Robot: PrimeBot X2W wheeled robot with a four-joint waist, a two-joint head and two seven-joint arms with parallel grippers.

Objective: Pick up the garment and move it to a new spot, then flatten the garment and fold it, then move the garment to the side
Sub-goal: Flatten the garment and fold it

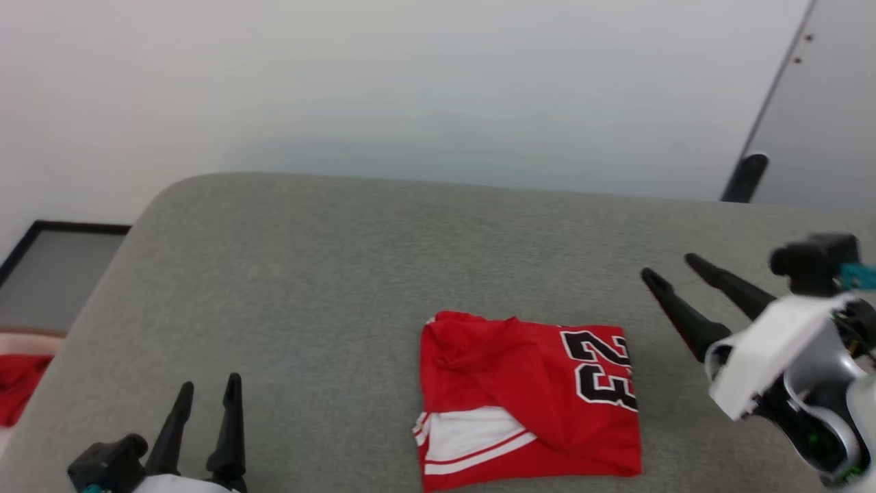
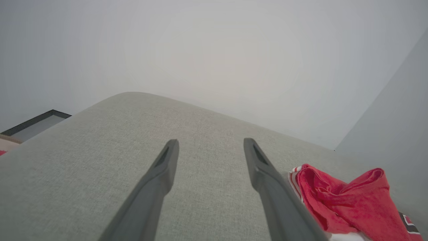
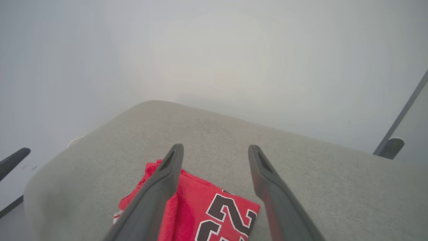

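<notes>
While your left gripper (image 1: 210, 383) and right gripper (image 1: 667, 266) stand wide open and empty either side of the folded red-and-white number-23 shirt (image 1: 530, 400) on the grey fabric cushion (image 1: 342, 274), pinching one layer could unfold it.

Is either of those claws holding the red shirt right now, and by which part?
Nothing is held. The left gripper and the right gripper both stand open, clear of the folded garment lying on the grey surface.
</notes>
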